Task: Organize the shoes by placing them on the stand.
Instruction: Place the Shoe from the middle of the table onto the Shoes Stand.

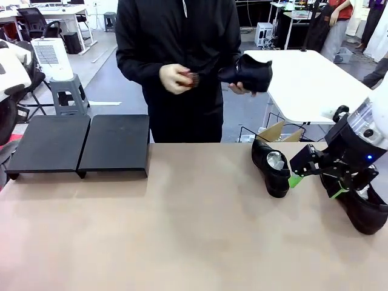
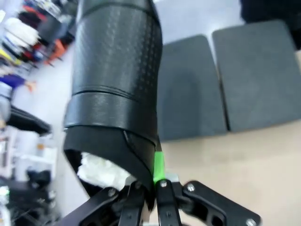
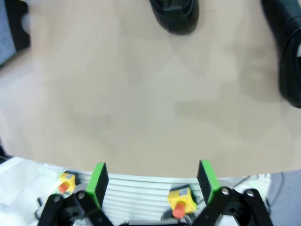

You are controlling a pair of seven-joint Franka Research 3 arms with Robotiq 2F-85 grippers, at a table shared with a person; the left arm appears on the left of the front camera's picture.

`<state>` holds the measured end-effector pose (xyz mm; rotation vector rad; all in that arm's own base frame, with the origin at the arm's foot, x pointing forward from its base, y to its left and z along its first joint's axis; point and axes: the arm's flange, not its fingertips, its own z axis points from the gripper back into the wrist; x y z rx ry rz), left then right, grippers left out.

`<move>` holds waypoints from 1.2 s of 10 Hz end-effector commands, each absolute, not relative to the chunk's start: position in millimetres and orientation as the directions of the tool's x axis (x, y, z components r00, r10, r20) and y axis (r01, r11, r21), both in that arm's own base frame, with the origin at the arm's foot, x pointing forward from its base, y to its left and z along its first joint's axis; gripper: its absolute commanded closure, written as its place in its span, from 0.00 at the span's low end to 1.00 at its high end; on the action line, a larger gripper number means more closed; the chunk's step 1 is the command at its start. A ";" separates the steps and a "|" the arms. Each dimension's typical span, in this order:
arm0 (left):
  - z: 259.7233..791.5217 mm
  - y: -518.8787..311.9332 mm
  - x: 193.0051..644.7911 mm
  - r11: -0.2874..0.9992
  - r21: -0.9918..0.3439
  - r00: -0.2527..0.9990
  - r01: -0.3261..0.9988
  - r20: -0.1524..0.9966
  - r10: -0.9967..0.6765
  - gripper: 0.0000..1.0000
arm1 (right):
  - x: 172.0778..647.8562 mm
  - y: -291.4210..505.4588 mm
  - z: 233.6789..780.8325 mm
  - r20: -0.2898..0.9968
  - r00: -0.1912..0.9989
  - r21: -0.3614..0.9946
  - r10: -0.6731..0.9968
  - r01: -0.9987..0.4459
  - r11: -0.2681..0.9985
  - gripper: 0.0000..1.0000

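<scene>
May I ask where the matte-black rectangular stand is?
In the front view the matte-black rectangular stand sits at the far edge of the tan table on the robot's left, left of the nearest black shiny leather shoe.

Left gripper (image 2: 153, 182) clamped on shoe (image 2: 117, 70) collar.
Shoe hangs out ahead of the fingers, white stuffing (image 2: 101, 169) inside its opening. Behind it, the stand (image 2: 225, 89), two platforms side by side, at the table (image 2: 235, 165) edge.

The beige table (image 1: 182, 230) carries the black stand (image 1: 115, 145) at its far left. At the right lie a far shoe (image 1: 273, 170) and a near shoe (image 1: 367, 215), both black, a little apart.
</scene>
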<state>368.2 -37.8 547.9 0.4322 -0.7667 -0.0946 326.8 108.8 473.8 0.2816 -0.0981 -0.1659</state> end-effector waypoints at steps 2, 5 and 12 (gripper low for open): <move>518.3 -12.9 434.9 0.912 0.409 0.683 0.026 0.659 -0.315 1.00 | 327.7 109.6 474.6 0.072 0.982 0.303 -0.173 0.144 0.942 0.00; 489.3 11.5 460.9 0.931 0.360 0.721 0.064 0.628 -0.293 1.00 | 327.7 109.6 474.6 0.072 0.982 0.303 -0.173 0.144 0.942 0.00; 464.9 13.3 466.5 0.935 0.348 0.750 0.065 0.601 -0.276 1.00 | 327.7 109.6 474.6 0.072 0.982 0.303 -0.173 0.144 0.942 0.00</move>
